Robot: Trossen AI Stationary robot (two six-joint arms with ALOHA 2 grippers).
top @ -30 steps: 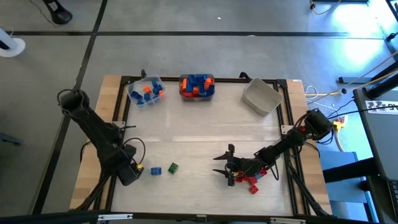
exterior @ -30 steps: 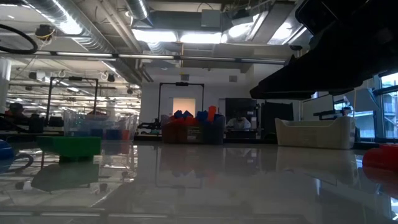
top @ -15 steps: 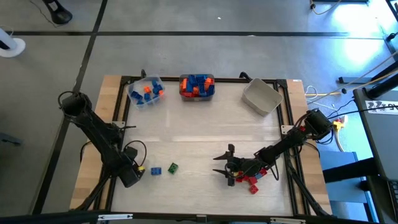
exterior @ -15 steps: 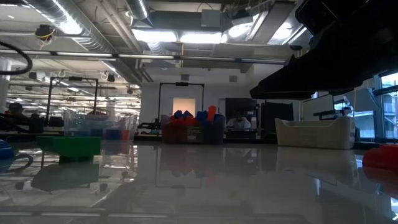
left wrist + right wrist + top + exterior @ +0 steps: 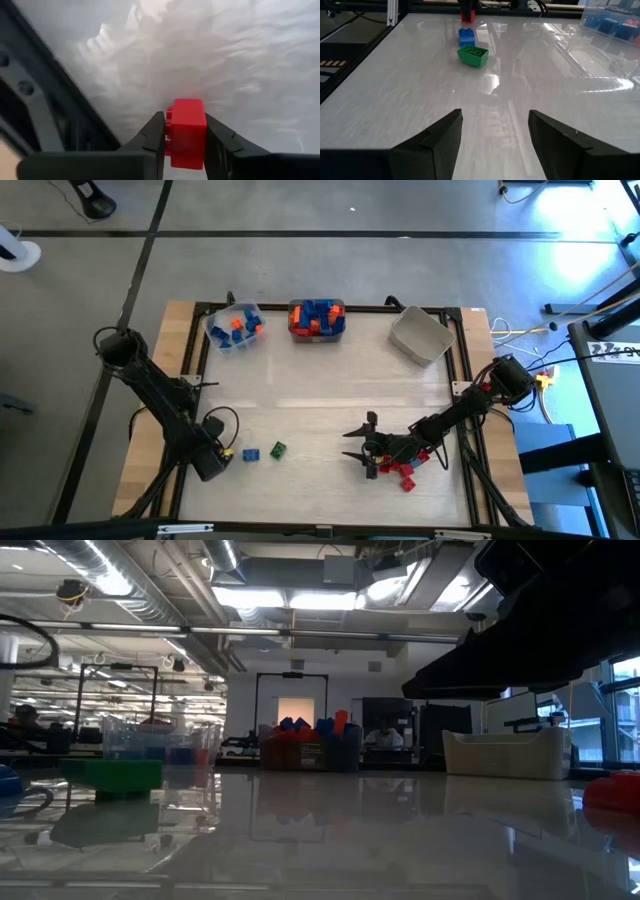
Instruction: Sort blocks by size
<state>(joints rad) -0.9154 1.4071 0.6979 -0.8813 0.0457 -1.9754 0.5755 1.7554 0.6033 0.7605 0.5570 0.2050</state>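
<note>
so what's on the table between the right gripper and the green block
Nothing: in the right wrist view, only bare white tabletop lies between the open right gripper and the green block.

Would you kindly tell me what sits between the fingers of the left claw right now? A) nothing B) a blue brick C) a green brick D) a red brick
D: in the left wrist view, the left claw has its fingers pressed against both sides of a red brick.
</note>
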